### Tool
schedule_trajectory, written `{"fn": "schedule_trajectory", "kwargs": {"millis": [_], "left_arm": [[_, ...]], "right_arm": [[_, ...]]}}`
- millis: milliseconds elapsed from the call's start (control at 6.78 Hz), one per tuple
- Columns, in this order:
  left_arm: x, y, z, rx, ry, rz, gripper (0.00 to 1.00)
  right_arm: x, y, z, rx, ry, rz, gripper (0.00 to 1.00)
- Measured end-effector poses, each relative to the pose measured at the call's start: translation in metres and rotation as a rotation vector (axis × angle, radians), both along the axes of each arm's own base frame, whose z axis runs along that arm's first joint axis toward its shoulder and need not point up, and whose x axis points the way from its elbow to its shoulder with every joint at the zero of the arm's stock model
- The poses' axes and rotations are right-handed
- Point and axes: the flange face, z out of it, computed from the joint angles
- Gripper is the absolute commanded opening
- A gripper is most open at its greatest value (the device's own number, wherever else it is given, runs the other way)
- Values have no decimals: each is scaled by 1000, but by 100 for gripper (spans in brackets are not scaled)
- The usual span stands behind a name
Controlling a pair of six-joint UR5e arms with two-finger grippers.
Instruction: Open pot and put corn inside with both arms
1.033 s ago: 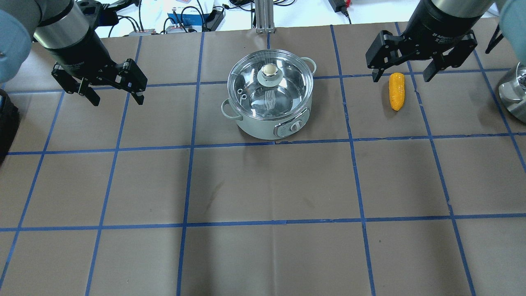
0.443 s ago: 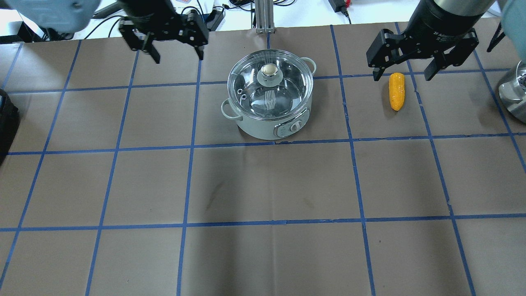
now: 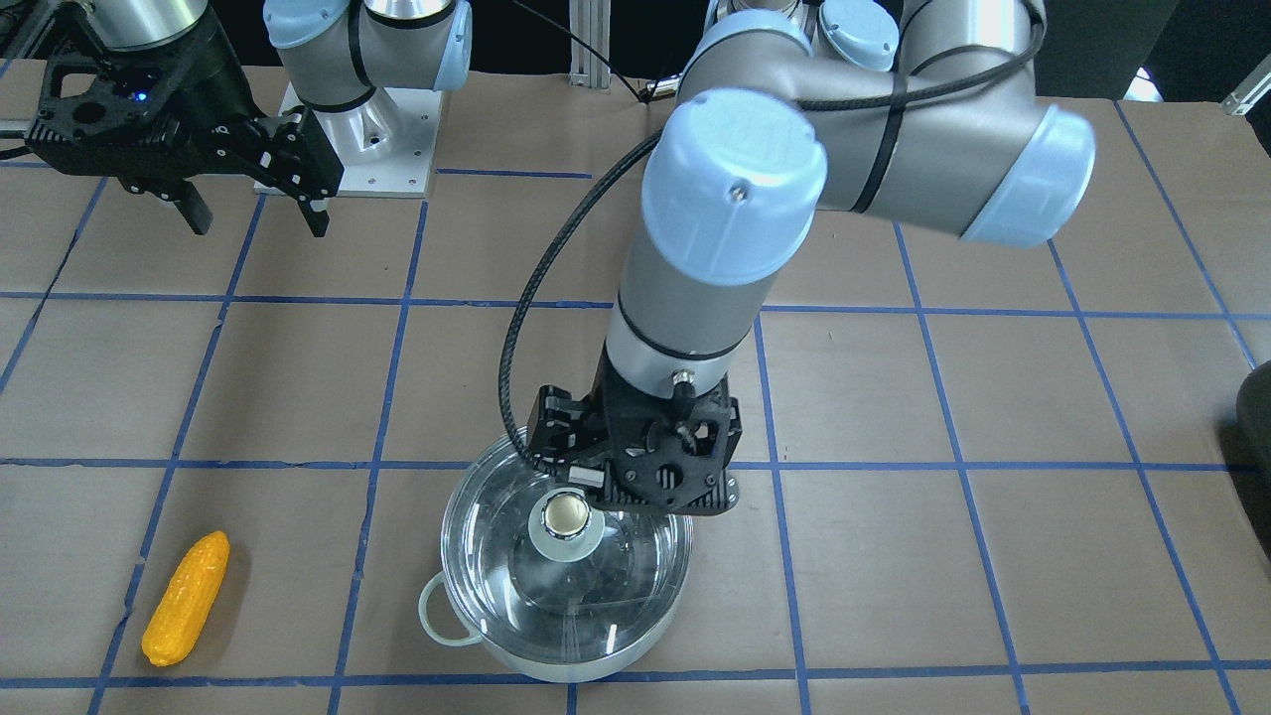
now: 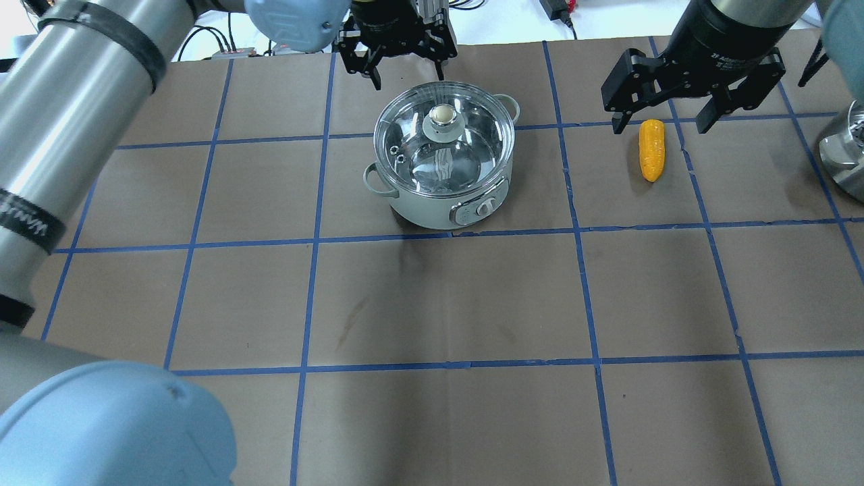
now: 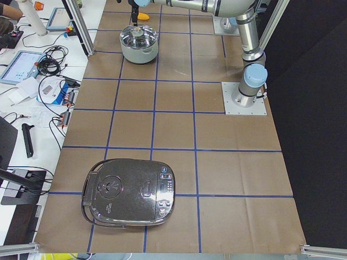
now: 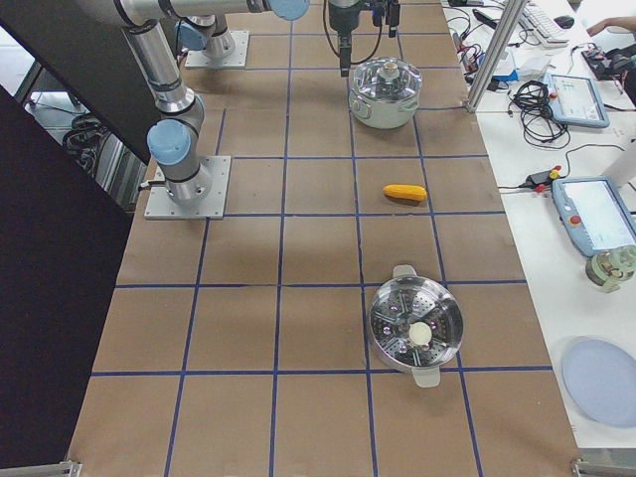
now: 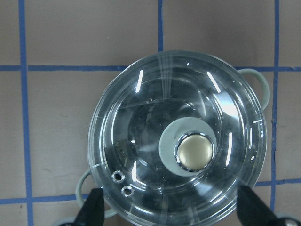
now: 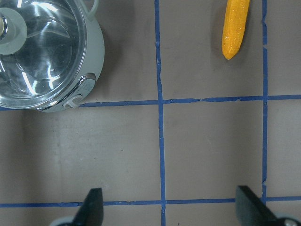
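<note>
The pot stands at the table's far middle, closed by a glass lid with a metal knob. My left gripper is open and empty, hovering over the pot's far rim. In the left wrist view its fingertips straddle the lid, and the knob is right of centre. The orange-yellow corn lies on the table to the right. My right gripper is open and empty above the corn's far end. The corn sits at the top of the right wrist view.
A second steel pot with a steamer insert stands toward the robot's right end of the table. A black rice cooker stands at the left end. A pale blue plate and cables lie on the side bench.
My left arm has swung from the table's left side across to the pot and now hovers over its far rim, still open. The right gripper, corn and pot have not moved.
</note>
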Motion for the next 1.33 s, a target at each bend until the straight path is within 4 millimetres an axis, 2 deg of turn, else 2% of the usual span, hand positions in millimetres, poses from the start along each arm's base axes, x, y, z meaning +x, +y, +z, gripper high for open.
{"fn": "schedule_trajectory", "kwargs": {"millis": [148, 443, 1033, 1180, 1328], "left_arm": [[-13, -8, -21, -3, 12, 14, 100], [-25, -15, -38, -9, 54, 32, 100], [-28, -18, -64, 27, 46, 30, 96], [-27, -16, -70, 39, 42, 34, 90], [-27, -13, -76, 50, 40, 38, 50]], "right_arm": [[0, 0, 0, 1, -1, 0, 100], [0, 0, -2, 4, -1, 0, 100], [-5, -1, -6, 14, 9, 0, 99], [-12, -3, -6, 13, 21, 3, 99], [-24, -11, -11, 20, 37, 10, 91]]}}
